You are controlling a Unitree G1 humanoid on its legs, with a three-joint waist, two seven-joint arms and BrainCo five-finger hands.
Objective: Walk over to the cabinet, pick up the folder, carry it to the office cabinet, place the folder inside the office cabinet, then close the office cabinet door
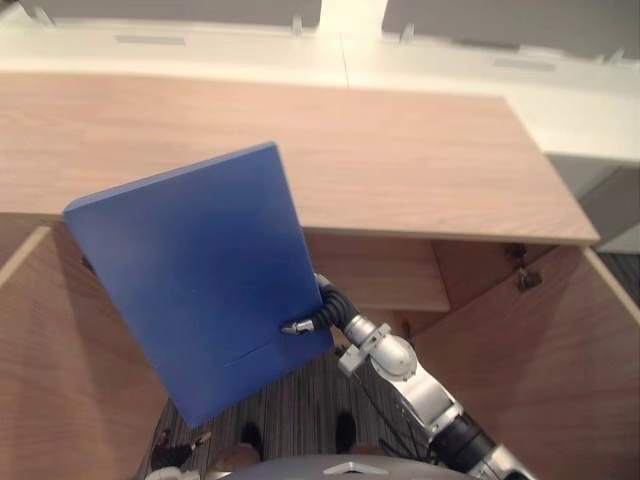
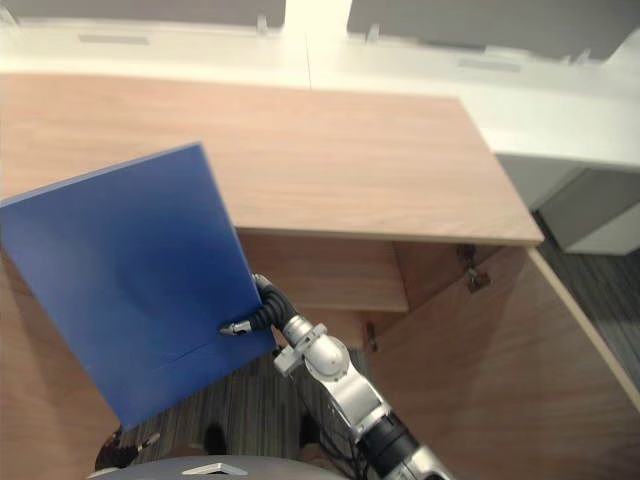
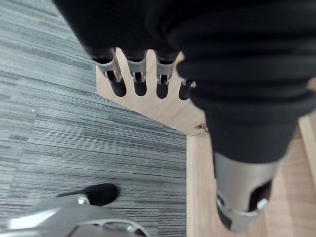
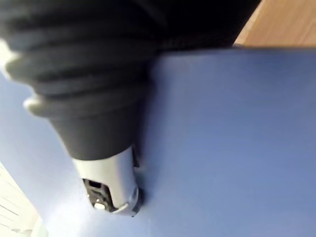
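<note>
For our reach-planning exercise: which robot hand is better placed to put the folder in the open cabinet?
The right robot hand, probably: it grips the folder before the open cabinet; the left robot hand hangs open near the floor.

I count one flat blue rectangular folder [image 1: 200, 280] and one light-wood office cabinet [image 1: 350, 150]. The cabinet has two open doors, a left door [image 1: 60, 380] and a right door [image 1: 540, 370], and one inner wooden shelf [image 1: 385, 275]. Behind it stand what look like two white desktops [image 1: 200, 55]. I have two hands, my right hand [image 1: 298, 327] and my left hand [image 3: 140, 81].
</note>
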